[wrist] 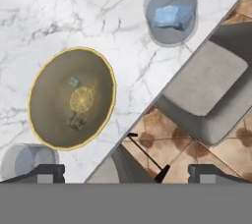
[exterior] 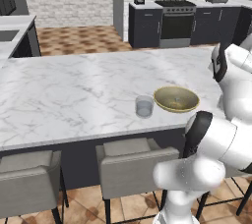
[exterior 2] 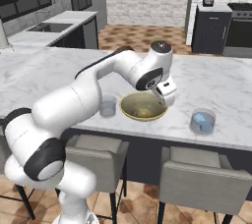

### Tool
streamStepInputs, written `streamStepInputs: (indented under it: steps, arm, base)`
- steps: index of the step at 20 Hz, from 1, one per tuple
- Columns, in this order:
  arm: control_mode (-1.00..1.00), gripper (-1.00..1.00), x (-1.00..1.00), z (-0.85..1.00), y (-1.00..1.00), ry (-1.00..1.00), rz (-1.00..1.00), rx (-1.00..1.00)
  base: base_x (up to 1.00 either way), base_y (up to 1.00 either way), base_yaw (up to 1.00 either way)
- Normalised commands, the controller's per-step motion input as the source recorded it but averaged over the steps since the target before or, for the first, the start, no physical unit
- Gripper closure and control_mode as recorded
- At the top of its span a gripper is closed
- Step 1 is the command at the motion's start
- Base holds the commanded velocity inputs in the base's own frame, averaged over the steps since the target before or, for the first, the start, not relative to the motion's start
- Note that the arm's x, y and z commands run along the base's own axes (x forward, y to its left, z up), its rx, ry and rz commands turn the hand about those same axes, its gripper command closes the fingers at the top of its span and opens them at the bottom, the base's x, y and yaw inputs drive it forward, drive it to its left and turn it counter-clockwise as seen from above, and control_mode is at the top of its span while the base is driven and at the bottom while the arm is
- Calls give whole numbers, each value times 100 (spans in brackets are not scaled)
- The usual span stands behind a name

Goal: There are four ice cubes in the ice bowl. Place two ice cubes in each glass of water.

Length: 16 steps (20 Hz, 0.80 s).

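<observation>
The white marble counter (exterior 2: 216, 78) carries the wide, shallow tan-yellow ice bowl (exterior 2: 142, 107) with its olive inside, close to the near edge. A short clear bluish tumbler (exterior 2: 108, 106) stands just beside the bowl on one side; a second, alike tumbler (exterior 2: 202, 122) stands apart on the other side, also near the edge, with pale blue ice cubes (wrist: 171, 16) inside. Two small pale cubes lie in the bowl (dim, hard to make out). The fingers (exterior 2: 165, 101) hang above the bowl's rim, spread wide and holding nothing.
</observation>
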Motion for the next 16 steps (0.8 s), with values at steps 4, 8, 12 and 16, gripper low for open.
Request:
streamStepInputs:
  steps: [4, 8, 12, 16]
  arm:
    - [-100, -100, -13, 0, 70, 0, 17, -12]
    - [-100, -100, 0, 0, 40, 2, 16, -13]
    - [-100, -100, 3, 0, 24, 2, 14, -7]
    - [-100, -100, 14, 0, 8, 0, 15, -1]
  base:
    - [0, 0, 0]
    - [0, 0, 0]
    - [0, 0, 0]
    - [0, 0, 0]
